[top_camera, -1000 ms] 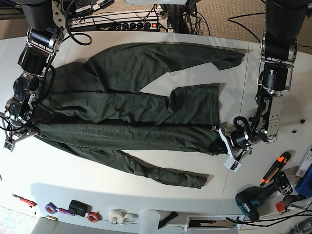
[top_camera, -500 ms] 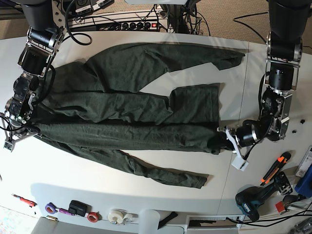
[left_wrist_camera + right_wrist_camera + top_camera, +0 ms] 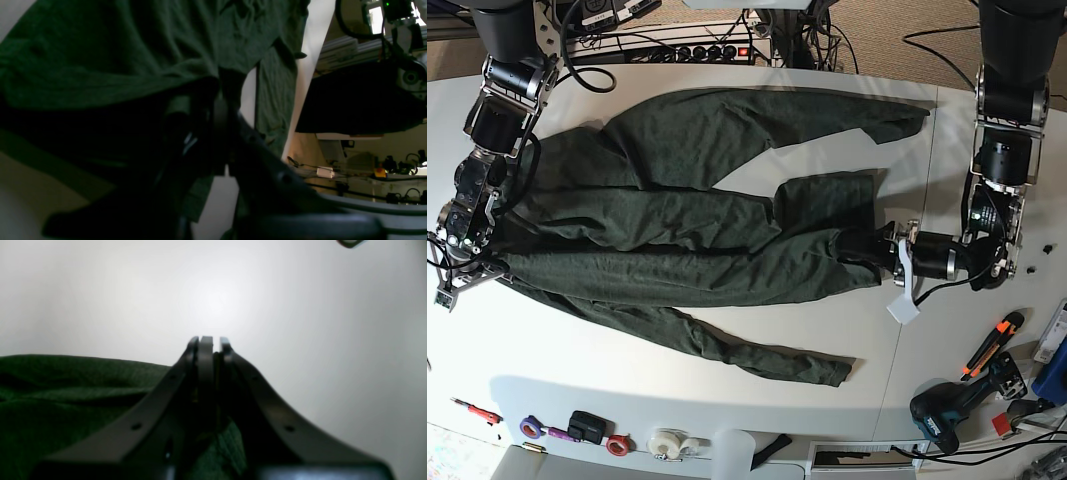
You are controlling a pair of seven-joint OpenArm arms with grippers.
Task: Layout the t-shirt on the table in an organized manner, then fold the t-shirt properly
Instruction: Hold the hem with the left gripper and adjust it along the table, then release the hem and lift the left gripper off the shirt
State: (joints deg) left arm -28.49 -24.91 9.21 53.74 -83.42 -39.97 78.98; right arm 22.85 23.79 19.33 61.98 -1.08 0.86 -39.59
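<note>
The dark green t-shirt (image 3: 677,230) lies crumpled and stretched sideways across the white table (image 3: 607,350). In the base view my left gripper (image 3: 879,253) is at the shirt's right end, shut on a bunch of cloth. The left wrist view shows its dark fingers (image 3: 233,133) pinching the t-shirt (image 3: 133,50), which drapes over them. My right gripper (image 3: 472,267) is at the shirt's left edge. In the right wrist view it (image 3: 206,340) is shut, the t-shirt (image 3: 50,390) gathered at the finger bases, the tips reaching past the cloth over the bare table (image 3: 233,290).
An orange-handled cutter (image 3: 993,344) and a teal drill (image 3: 947,412) lie at the front right. Tape rolls (image 3: 667,441) and small tools line the front edge. A power strip (image 3: 712,52) and cables run along the back.
My left gripper has swung up and back from the table's front right, dragging the shirt's right end with it. The right arm has stayed still.
</note>
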